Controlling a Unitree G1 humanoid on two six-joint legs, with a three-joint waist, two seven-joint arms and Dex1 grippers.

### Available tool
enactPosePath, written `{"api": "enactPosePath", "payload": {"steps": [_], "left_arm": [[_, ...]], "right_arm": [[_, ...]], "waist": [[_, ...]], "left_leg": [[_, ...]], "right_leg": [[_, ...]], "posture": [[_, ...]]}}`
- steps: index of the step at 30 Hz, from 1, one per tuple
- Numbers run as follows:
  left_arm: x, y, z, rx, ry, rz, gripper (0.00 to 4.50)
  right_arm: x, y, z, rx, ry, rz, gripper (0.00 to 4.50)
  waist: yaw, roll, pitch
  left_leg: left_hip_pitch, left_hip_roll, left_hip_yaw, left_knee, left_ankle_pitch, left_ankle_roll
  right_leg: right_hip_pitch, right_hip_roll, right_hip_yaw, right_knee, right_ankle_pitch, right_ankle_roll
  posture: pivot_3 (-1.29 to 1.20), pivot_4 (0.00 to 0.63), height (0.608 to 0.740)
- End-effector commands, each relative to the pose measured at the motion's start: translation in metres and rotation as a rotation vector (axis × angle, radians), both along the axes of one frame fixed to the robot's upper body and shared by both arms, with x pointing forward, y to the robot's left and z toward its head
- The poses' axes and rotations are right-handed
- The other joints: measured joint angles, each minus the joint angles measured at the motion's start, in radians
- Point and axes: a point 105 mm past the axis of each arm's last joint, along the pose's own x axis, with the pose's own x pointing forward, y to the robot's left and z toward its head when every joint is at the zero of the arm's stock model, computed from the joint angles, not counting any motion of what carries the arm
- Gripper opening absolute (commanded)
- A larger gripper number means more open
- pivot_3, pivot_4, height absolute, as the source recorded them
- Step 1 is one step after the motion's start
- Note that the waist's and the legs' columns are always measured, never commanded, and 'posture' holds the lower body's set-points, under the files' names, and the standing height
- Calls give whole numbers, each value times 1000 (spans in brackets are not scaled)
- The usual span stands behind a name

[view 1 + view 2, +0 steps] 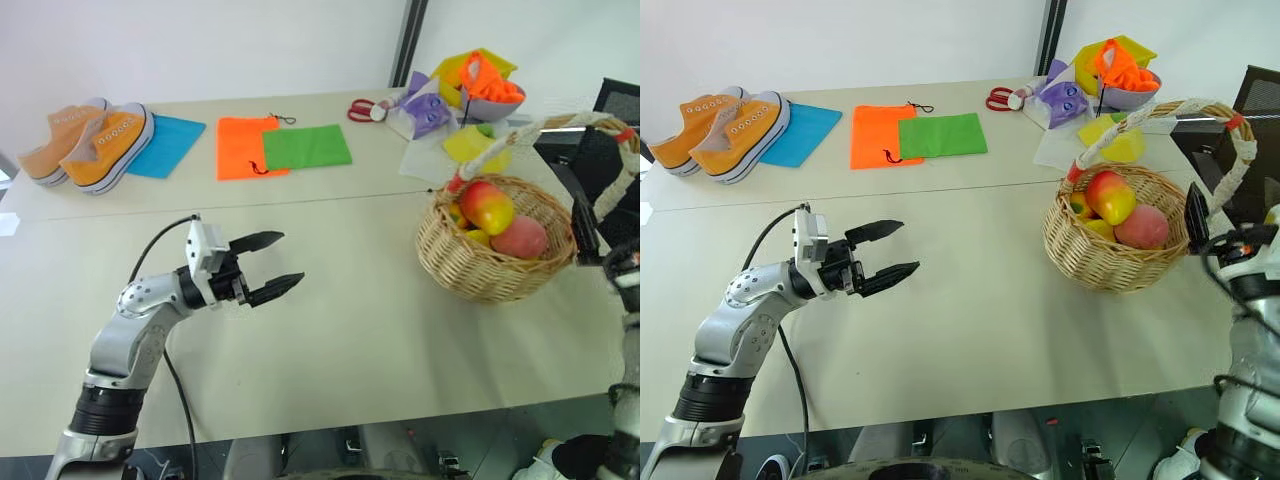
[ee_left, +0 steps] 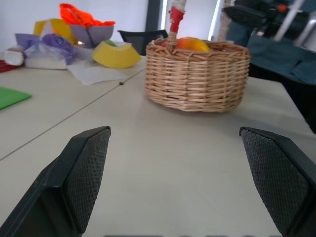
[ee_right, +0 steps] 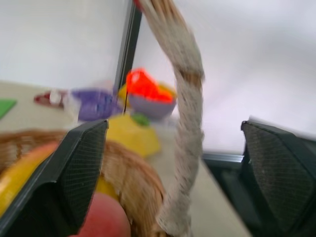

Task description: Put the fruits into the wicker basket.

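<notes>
Fruits both in the round tan wicker basket [image 1: 480, 265] at the right of the pale surface [image 1: 350, 340]: smooth red-to-yellow oval mango [image 1: 487, 206] toward the basket's left, round pink peach [image 1: 519, 238] just beside it and touching, small yellow lemons tucked under. Basket's arched white handle with red bands [image 1: 560, 125] rises over them. Right gripper [image 3: 173, 197] at the basket's right rim, fingers spread wide either side of the handle, holding nothing. Left gripper [image 1: 272, 265] above bare surface, well apart from the basket, fingers wide, empty. Orange canvas sneakers [image 1: 95, 140] far left.
</notes>
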Motion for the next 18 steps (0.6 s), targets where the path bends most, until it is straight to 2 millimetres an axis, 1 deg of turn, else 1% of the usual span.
{"api": "enactPosePath", "payload": {"steps": [1, 3, 6, 8, 9, 11, 13, 15, 18], "left_arm": [[1, 10, 4, 16, -48, 59, 4500], [3, 14, 2, 28, -47, 90, 4500], [6, 23, -1, 54, -48, 160, 4500], [8, 33, -4, 72, -52, 216, 4500], [8, 38, -6, 83, -52, 246, 4500], [7, 48, -8, 96, -56, 297, 4500], [4, 57, -9, 116, -67, 340, 4500], [0, 70, -11, 130, -72, 395, 4500], [-10, 90, -14, 155, -75, 479, 4500]], "right_arm": [[-11, 41, 30, -117, -161, 39, 4478], [-6, 75, 26, -149, -146, 161, 4478], [4, 128, 9, -67, -54, 468, 4478], [9, 155, -8, -12, 62, 681, 4478], [10, 163, -16, 0, 115, 770, 4478], [16, 169, -29, -21, 209, 861, 4478], [22, 168, -33, -52, 248, 923, 4478], [30, 164, -40, -83, 308, 979, 4478], [45, 156, -51, -138, 374, 1009, 4478]], "waist": [[-3, 0, 0], [-3, 0, 0], [0, 0, 0], [1, 0, 0], [2, 0, 0], [2, -1, 0], [3, -1, 0], [4, -1, 0], [2, -2, 0]], "left_leg": [[0, 0, 1, 0, 0, 0], [1, 0, 2, 0, 0, 0], [2, 0, 3, 0, 0, 0], [2, 0, 3, 1, 0, 0], [1, 0, 3, 1, 0, 0], [1, 0, 3, 1, 0, 0], [1, 0, 3, 1, 0, 0], [1, 0, 3, 1, 0, 0], [1, 0, 3, 0, 0, 0]], "right_leg": [[0, 0, 1, 0, 0, 0], [0, 0, 2, 0, 0, 0], [0, 0, 2, 0, 0, 0], [0, -1, 2, 0, 0, 0], [0, -1, 2, 0, 0, 0], [0, -1, 2, 0, 0, 0], [0, -2, 2, -1, 0, 0], [0, -2, 2, -1, 0, 0], [0, -2, 2, -1, 0, 0]], "posture": [[0, 150, 740], [0, 150, 740], [0, 150, 740], [0, 150, 740], [0, 150, 740], [0, 150, 740], [0, 150, 740], [0, 150, 740], [0, 150, 740]]}}
